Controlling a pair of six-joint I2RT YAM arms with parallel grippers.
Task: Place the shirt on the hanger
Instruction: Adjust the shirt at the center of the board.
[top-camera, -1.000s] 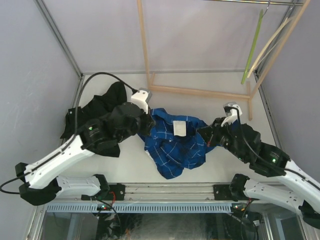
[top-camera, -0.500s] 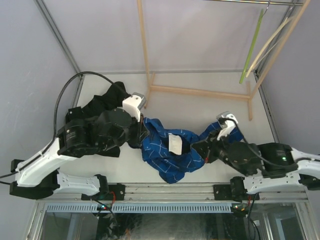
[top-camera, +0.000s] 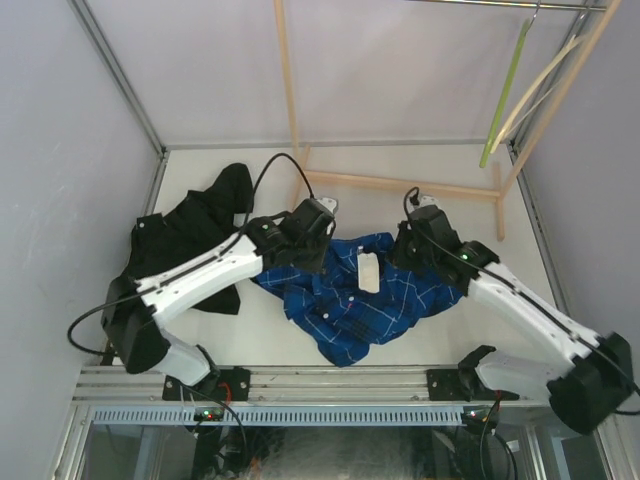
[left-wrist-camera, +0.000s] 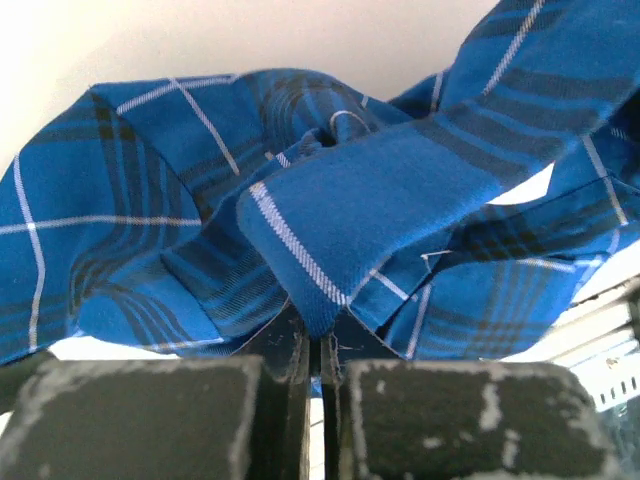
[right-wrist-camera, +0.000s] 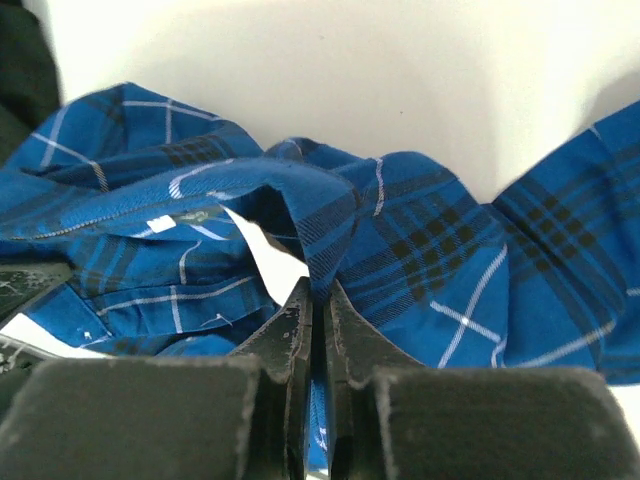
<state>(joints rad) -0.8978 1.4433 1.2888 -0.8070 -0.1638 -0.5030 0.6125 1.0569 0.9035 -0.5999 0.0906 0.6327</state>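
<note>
now both arms are reaching lower down; left fingers (left-wrist-camera: 290, 350) and right fingers (right-wrist-camera: 295, 335) are each clamping a fold of the shirt (top-camera: 372, 305), spreading it wider on the table (top-camera: 400, 205). hanger (top-camera: 503, 95) is hanging well apart.

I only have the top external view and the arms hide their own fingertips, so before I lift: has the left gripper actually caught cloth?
Observer: Yes. The left wrist view shows the left gripper shut on a folded edge of the shirt.
Operator: And the right one?
Observer: The right gripper is shut too, pinching a raised fold of the shirt.
Operator: Any black cloth caught in that pinch?
Observer: No. The black garment shows only at the far left edge of the right wrist view, apart from the pinch.
</note>
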